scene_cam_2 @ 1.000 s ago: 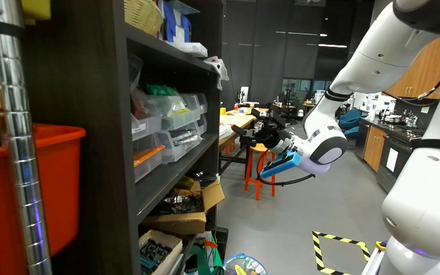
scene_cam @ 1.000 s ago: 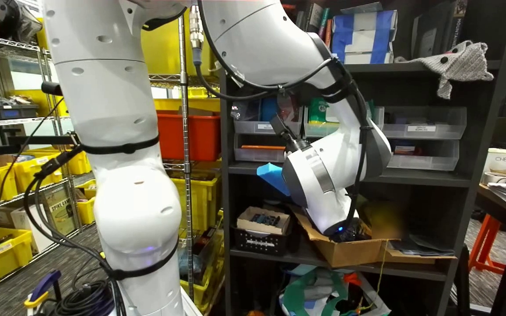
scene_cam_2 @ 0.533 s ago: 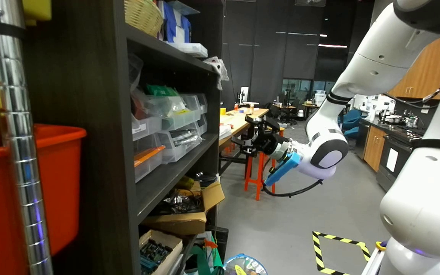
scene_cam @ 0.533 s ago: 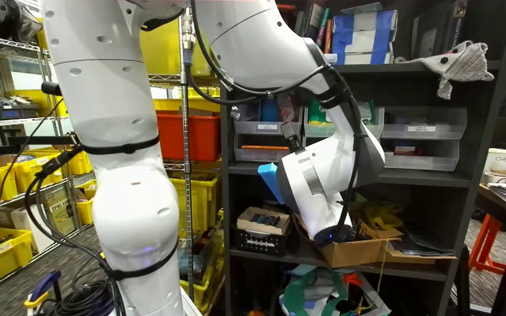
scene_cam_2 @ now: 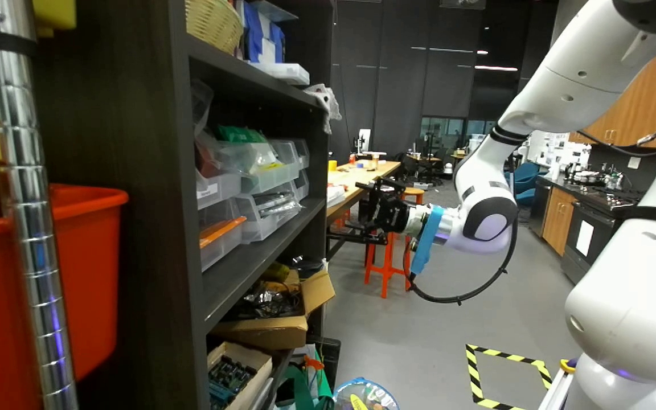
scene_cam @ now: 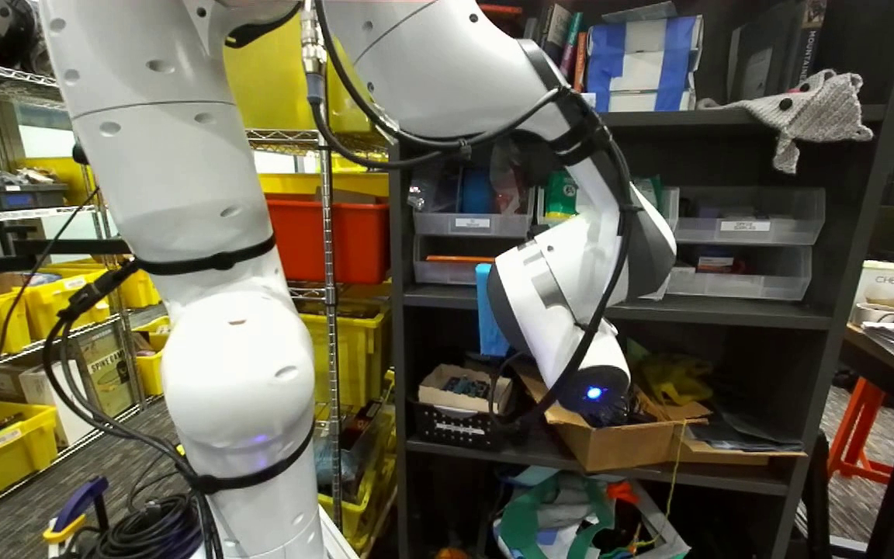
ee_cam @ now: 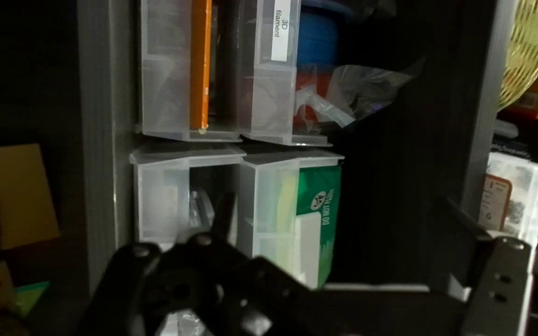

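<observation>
Hangs in front of the dark bookshelf (scene_cam_2: 248, 259) with the jaws of the gripper (scene_cam_2: 360, 210) spread wide, pointing at clear bins (ee_cam: 271, 205) ahead of the jaws and apart from them. Frames, in the wrist view, a green packet (ee_cam: 328, 224) in one bin, ahead between the jaws, and a "3D filament" label (ee_cam: 280, 30) on another bin off to their side. Has a cardboard box (scene_cam_2: 265, 333) below the jaws, a woven basket (scene_cam_2: 214, 25) above them.
</observation>
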You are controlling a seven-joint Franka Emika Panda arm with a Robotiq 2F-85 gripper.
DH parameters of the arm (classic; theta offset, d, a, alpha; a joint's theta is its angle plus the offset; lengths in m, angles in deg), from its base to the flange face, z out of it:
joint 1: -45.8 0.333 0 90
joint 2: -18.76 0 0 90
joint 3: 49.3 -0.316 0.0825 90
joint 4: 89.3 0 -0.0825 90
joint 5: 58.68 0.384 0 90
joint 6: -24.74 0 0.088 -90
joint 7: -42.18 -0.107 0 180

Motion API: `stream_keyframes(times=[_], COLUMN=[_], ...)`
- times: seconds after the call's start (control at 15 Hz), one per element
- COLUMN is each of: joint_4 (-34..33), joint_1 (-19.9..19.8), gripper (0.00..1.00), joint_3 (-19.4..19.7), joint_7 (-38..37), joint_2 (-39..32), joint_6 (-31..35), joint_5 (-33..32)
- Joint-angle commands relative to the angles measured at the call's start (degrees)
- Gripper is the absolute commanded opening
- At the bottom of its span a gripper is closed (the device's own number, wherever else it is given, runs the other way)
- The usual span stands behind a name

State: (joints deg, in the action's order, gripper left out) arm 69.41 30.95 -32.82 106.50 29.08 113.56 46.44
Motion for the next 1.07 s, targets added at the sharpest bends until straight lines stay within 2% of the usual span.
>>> stream_keyframes(times=[0.0, 0.07, 0.2, 0.47, 0.87, 1.0], joint_4=[2.72, 0.07, 0.94, 1.37, 0.34, 4.08], joint_1=[-0.64, -0.97, -0.96, -1.01, -1.26, -1.53], gripper=[1.00, 1.00, 1.00, 1.00, 1.00, 1.00], joint_3=[-2.90, -2.21, -3.14, -3.49, -5.46, -6.66], joint_7=[-14.53, -7.74, -11.67, -13.02, -23.73, -25.75], joint_2=[7.35, 1.87, 4.02, 5.10, 10.91, 17.70], joint_6=[6.87, 3.07, 4.77, 5.42, 16.75, 21.49], joint_5=[-0.98, -0.30, -0.38, -0.37, 1.43, 2.25])
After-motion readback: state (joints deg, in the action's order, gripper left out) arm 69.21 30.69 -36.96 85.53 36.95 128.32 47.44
